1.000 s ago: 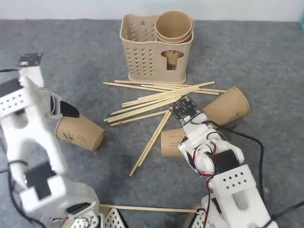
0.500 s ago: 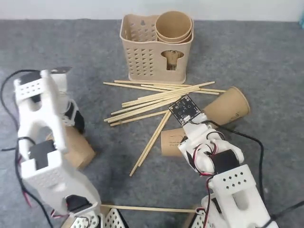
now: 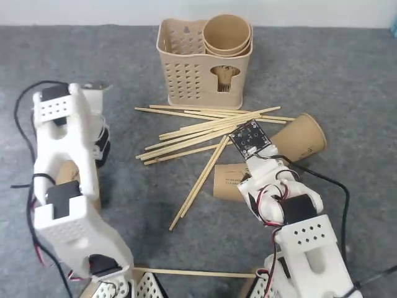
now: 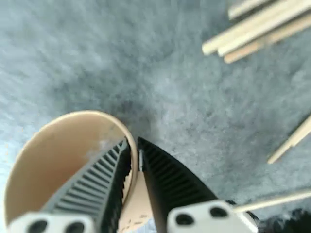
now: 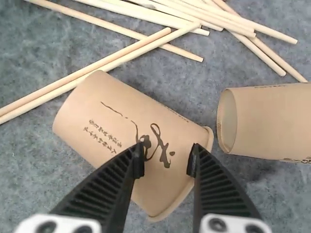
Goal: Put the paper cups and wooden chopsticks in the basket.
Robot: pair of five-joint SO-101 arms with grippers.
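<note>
While left gripper [image 4: 132,141] fingers clamp thin rim of tan paper cup [image 4: 53,150], wall may crumple or slip on lift. Right gripper [image 5: 165,156] fingers apart, above second tan cup [image 5: 107,121] lying on grey counter [image 3: 347,81]; could roll away. Beyond: scattered wooden chopsticks [image 3: 205,133], then beige perforated plastic basket [image 3: 186,62] holding stacked cups [image 3: 227,34].

Printed in dark ink along the side of the lying paper cup [image 5: 97,121]: a brush-like flourish beside a line of small characters, too small to read, with fainter unreadable print on the neighbouring cup [image 5: 272,121].
</note>
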